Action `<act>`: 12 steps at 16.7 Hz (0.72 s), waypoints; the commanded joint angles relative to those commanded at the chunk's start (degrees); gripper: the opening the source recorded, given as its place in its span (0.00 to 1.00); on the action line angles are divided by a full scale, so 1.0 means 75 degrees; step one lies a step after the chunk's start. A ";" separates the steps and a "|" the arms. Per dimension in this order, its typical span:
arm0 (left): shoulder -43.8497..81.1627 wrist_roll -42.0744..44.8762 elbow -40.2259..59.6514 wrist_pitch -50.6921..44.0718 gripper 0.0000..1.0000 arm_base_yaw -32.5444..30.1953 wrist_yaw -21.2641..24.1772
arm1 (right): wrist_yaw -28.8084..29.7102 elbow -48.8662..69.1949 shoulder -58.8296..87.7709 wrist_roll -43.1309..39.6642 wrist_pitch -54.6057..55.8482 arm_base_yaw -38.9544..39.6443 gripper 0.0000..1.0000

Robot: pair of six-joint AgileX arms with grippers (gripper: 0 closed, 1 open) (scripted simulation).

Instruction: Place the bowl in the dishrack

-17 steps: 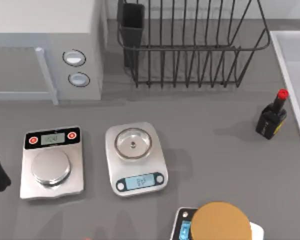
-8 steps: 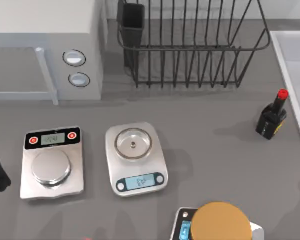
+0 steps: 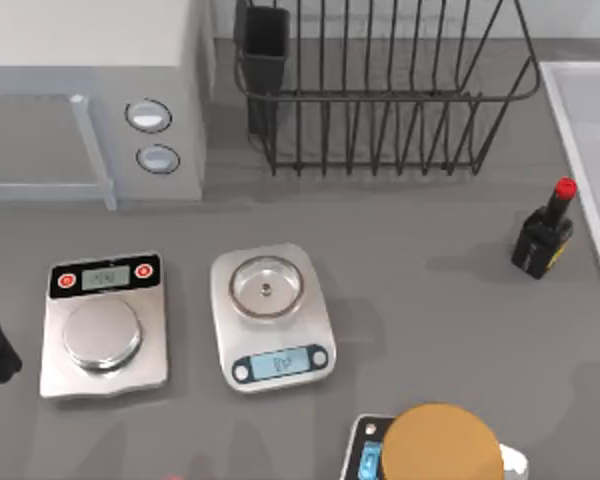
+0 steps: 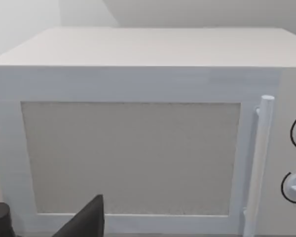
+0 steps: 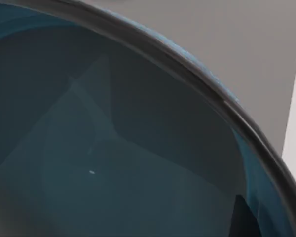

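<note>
Bowl (image 5: pixel 118 148) sits right under the right claw's wrist camera, teal inside and dark rim close up; claw state: cannot tell. Step looks like reach or grasp. Next: grip the rim, lift, carry to the dishrack (image 3: pixel 380 100) well away. Left arm is parked facing the microwave (image 4: pixel 138 148).

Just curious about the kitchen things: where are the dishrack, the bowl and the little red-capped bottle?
dishrack (image 3: pixel 380 95), top view, front rail.
bowl (image 5: pixel 113 163), right wrist view, blue inside.
red-capped bottle (image 3: pixel 542 245), top view, dark body.
</note>
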 joint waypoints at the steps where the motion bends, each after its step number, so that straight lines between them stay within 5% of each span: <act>1: 0.0000 0.0000 0.0000 0.0000 1.00 0.0000 0.0000 | 0.0109 0.0009 -0.0022 0.0088 0.0152 0.0158 0.00; 5: 0.0000 0.0000 0.0000 0.0000 1.00 0.0000 0.0000 | 0.0983 -0.0016 -0.0225 0.0821 0.1404 0.1595 0.00; 12: 0.0000 0.0000 0.0000 0.0000 1.00 0.0000 0.0000 | 0.3396 -0.0660 -0.0661 0.3009 0.5028 0.6188 0.00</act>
